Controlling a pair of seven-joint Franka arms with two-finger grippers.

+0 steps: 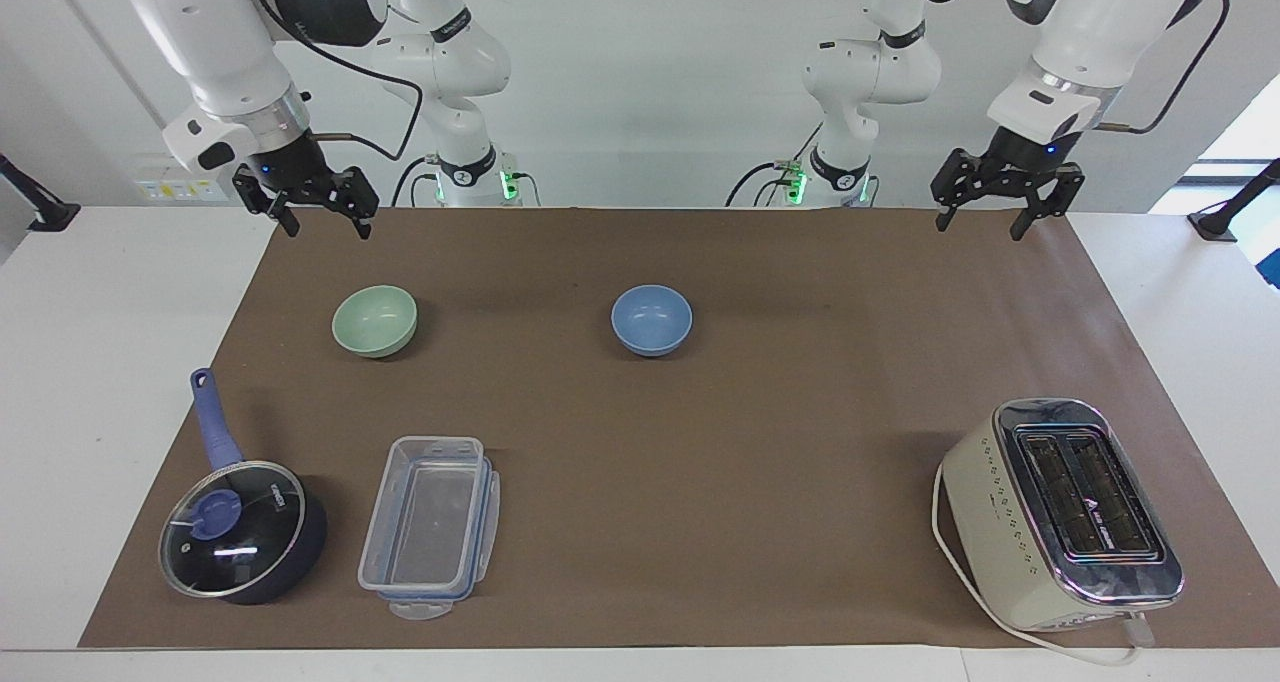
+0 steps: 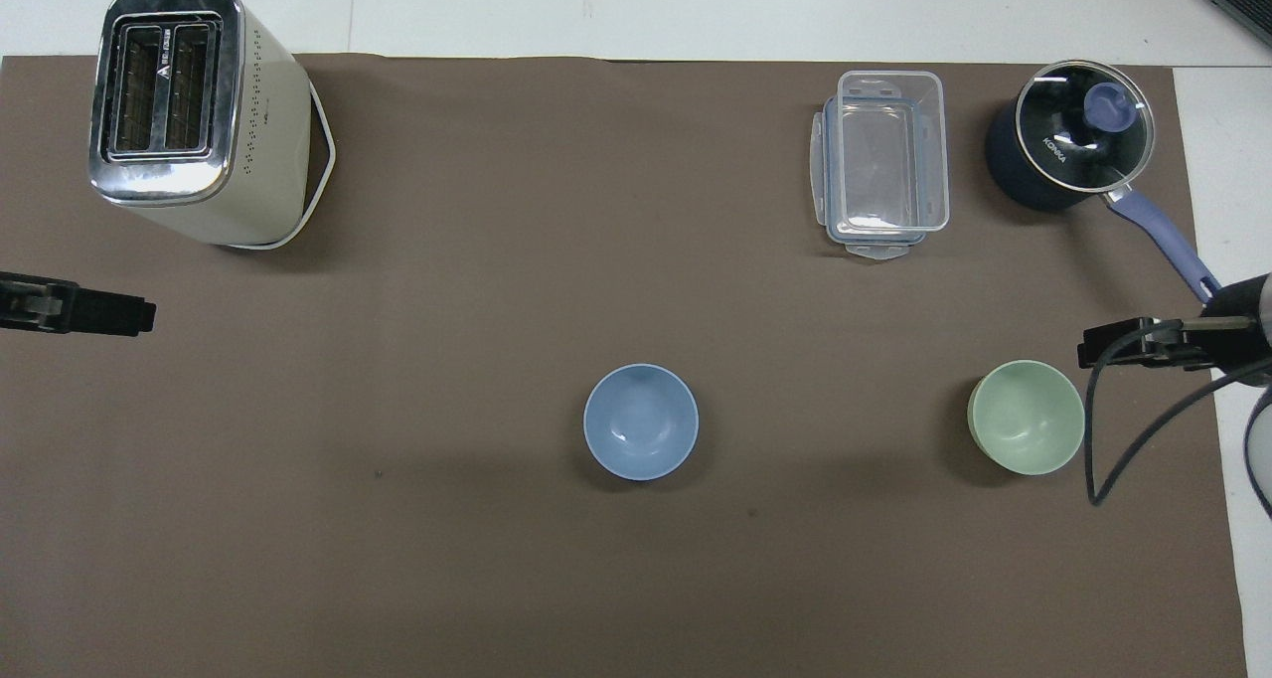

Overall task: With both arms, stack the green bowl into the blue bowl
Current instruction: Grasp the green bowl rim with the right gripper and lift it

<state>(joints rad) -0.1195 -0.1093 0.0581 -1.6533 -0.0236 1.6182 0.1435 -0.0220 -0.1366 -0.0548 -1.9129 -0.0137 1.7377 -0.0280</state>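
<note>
I see the green bowl (image 1: 375,320) sitting on the bench (image 1: 700,442) toward the right arm's end, apart from the blue bowl (image 1: 651,318) at mid-bench, both about equally near the robots. My right claw (image 1: 312,202), fingers apart and empty, hangs over the mat's edge close by the green bowl, so I judge it the arm to pick. My left claw (image 1: 1003,194), also apart and empty, waits over its own end.
</note>
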